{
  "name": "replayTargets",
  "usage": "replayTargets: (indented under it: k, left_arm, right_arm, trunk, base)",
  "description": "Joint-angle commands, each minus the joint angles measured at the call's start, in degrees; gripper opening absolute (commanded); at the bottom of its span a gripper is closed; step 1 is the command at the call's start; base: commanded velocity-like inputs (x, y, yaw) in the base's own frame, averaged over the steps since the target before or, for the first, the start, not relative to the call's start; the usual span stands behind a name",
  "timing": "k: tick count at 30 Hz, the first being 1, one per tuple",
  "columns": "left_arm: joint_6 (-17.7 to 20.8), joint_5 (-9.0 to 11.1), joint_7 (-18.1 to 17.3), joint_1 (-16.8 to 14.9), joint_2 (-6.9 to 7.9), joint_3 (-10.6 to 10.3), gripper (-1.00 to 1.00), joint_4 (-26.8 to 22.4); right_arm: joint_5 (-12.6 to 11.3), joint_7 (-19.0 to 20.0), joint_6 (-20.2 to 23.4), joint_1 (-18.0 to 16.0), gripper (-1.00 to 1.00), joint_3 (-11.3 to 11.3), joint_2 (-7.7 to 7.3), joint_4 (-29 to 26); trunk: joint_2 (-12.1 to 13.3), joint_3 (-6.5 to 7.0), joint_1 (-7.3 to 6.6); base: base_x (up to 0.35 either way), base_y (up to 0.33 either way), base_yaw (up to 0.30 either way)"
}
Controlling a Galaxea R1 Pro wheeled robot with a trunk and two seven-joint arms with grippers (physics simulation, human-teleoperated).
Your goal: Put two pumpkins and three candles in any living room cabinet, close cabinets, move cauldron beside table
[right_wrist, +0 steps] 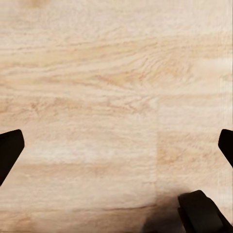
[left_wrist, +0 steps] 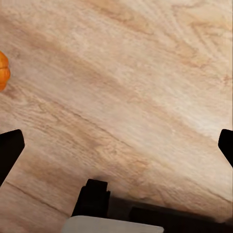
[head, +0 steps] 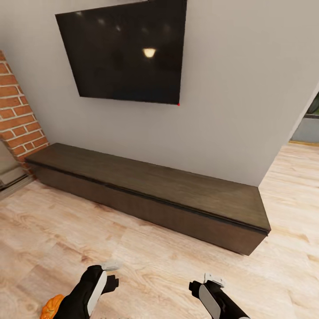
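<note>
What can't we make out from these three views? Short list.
- Pumpkin: head view, part hidden by the left arm, cut by the bottom edge; left wrist view, cut by the frame edge.
- Cabinet: head view, fronts sit flush; interior hidden.
- Left gripper, right gripper: fingers cut off at wrist-view edges.
- Room past the wall corner: head view, cut by the right edge.

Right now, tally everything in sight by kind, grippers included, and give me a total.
Pumpkin: 1, on the floor beside the left arm
Cabinet: 1, closed
Wall screen: 1
Grippers: 2, left gripper and right gripper, both open and empty
Total: 5
</note>
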Motion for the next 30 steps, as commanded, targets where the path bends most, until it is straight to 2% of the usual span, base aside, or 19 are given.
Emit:
replayTargets:
  k: [1,7,8,12,16,26,30]
  left_arm:
    - [-0.02,-0.03,0.00,0.00,0.05,0.07,1.00,0.02]
    - [-0.08,-0.03,0.00,0.00,0.85,0.55,1.00,0.08]
    - [-0.07,-0.04,0.00,0.00,1.24,1.36,1.00,0.08]
    - [-0.33,-0.07,0.16,0.00,1.92,7.24,1.00,0.09]
    - [-0.36,-0.12,0.24,0.00,2.11,9.38,1.00,0.09]
    - [-0.35,-0.06,-0.20,0.00,2.02,9.85,1.00,-0.13]
    - [-0.45,-0.05,-0.35,0.00,2.02,9.55,1.00,-0.17]
  right_arm:
    - [0.02,0.00,0.00,0.00,1.00,0.01,0.00,0.00]
    - [0.13,-0.01,-0.03,0.00,1.00,-0.01,0.00,0.66]
    - [0.16,-0.02,-0.06,0.00,1.00,0.00,0.00,0.94]
    - [0.21,-0.02,-0.05,0.00,1.00,0.02,0.00,1.44]
    - [0.21,0.05,-0.01,0.00,1.00,0.04,0.00,1.55]
    - [0.21,0.07,0.00,0.00,1.00,0.11,0.12,1.58]
    - [0.34,0.06,-0.07,0.00,1.00,0.11,0.61,1.58]
  trunk:
    - [0.42,0.15,-0.23]
    - [2.82,1.06,-1.54]
    - [3.22,1.21,-1.76]
    - [4.83,1.81,-2.64]
    - [6.43,2.41,-3.52]
    - [10.44,3.94,-5.72]
    - [10.44,3.84,-5.72]
  base:
    - [0.000,0.000,0.275]
    - [0.000,0.000,0.275]
    - [0.000,0.000,0.275]
    - [0.000,0.000,0.275]
    - [0.000,0.000,0.275]
    - [0.000,0.000,0.276]
    - [0.000,0.000,0.277]
